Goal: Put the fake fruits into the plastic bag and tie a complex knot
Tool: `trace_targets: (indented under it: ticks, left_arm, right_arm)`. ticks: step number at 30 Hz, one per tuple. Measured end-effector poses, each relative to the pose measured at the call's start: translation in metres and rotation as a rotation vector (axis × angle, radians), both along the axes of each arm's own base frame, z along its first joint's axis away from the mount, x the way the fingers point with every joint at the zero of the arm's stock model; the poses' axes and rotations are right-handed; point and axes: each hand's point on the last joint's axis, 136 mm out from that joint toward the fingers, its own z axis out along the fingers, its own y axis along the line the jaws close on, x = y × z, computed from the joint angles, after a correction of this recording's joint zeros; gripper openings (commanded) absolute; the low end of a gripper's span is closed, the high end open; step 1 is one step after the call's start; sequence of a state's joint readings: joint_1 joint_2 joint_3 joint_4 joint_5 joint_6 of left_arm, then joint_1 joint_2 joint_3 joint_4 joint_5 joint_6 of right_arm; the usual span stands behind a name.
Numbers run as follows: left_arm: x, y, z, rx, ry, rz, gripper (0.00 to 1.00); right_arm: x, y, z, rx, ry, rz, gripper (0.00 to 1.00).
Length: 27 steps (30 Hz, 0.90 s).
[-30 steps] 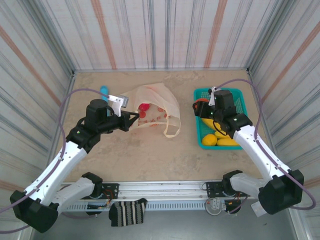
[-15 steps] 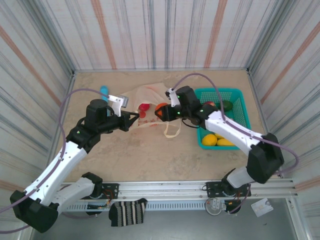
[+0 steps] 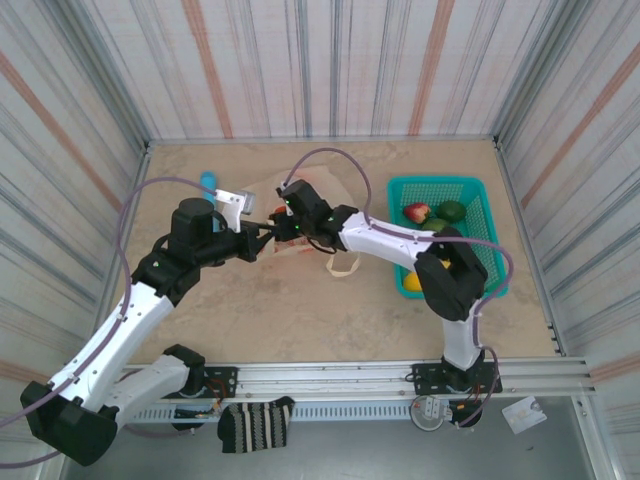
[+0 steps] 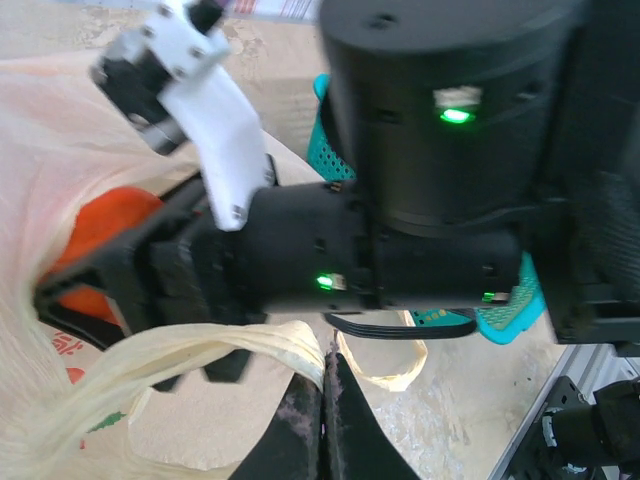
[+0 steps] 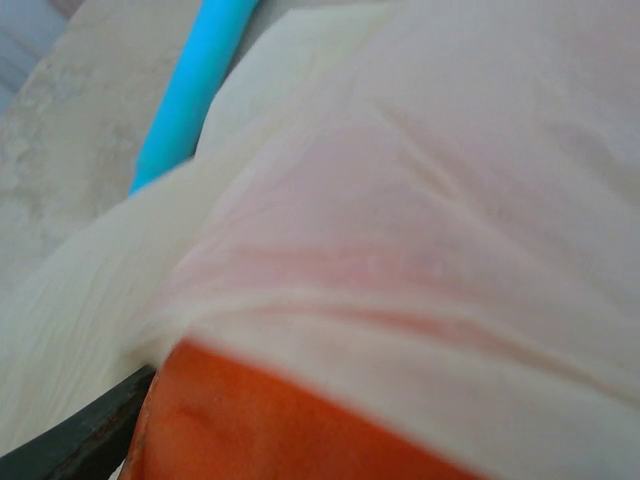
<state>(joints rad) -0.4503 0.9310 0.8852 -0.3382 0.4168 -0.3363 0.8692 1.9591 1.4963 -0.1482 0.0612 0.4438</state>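
Jaws first: the left gripper (image 3: 264,236) is clamped tight on a twisted strand of the plastic bag (image 5: 420,180). On the left wrist camera that cream strand runs straight into the closed fingertips. The right gripper (image 3: 282,222) stretches across from the other side of the bench (image 3: 300,330). Its jaws stand partly apart and grip an orange fruit (image 4: 95,225) between dark fingers (image 5: 80,435).

That fruit sits right at the mouth of the bag, tip to tip with the left gripper. On the right wrist camera the thin film drapes over the top of it, but whether it is fully inside I cannot tell.

The bag itself lies left of centre on the bench, toward the back, bunched up between the two grippers. One loop handle (image 3: 343,265) trails flat on the bench just in front of the right arm.

Out to the right stands a teal basket (image 3: 440,183), well apart from the bag. A red fruit (image 3: 417,212) and a green fruit (image 3: 452,210) lie side by side in its far half. A yellow fruit (image 3: 412,283) peeks out at the near edge, half hidden behind the right arm.

Beyond the bag on the left lies a blue tube (image 3: 208,181). A striped cloth (image 3: 255,425) hangs off the front rail.
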Motion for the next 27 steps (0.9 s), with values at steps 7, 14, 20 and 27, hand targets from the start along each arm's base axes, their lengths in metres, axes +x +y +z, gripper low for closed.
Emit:
trace_targets:
  ticks: [7,14,20,27]
  left_arm:
    - [0.001,0.002,-0.002,0.002,0.004,0.007,0.00]
    - [0.003,0.004,-0.004,0.003,0.008,0.016,0.00]
    - [0.005,0.004,-0.007,0.007,0.015,0.019,0.00]
    - [0.005,0.004,-0.006,0.005,0.012,0.018,0.00]
  right_arm:
    - [0.040,0.034,-0.009,0.069,-0.005,-0.074,0.87]
    - [0.049,0.040,-0.011,0.090,-0.005,-0.108,0.85]
    - [0.037,0.032,-0.020,0.085,0.018,-0.083,0.73]
    - [0.013,0.012,0.012,0.114,0.019,-0.041,0.64]
